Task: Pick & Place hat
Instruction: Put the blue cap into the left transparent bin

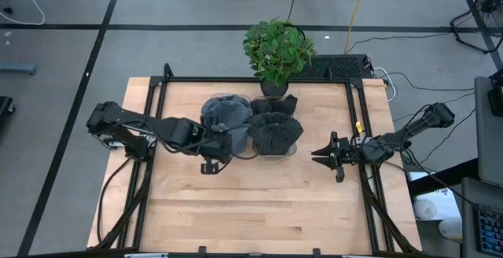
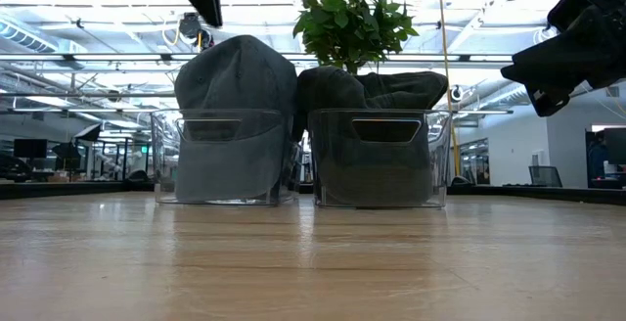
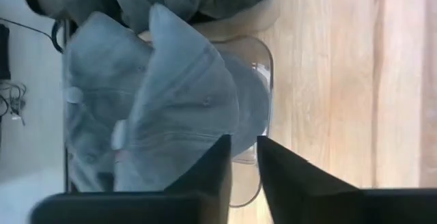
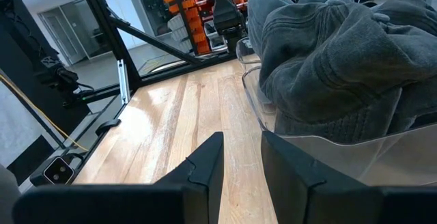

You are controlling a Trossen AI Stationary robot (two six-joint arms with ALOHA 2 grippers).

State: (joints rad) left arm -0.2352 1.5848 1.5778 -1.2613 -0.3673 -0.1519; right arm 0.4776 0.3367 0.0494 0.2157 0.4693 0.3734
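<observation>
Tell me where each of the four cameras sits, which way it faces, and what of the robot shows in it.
High: overhead, straight down on the table; both arms, left gripper beside the left bin, right gripper apart.
Low: table height, level across at both bins; arm parts at the top.
Left wrist: looks down on the grey hat; own fingers close together.
Right wrist: looks across the wood at the right bin; own fingers parted.
Shared: both bins in high and low.
</observation>
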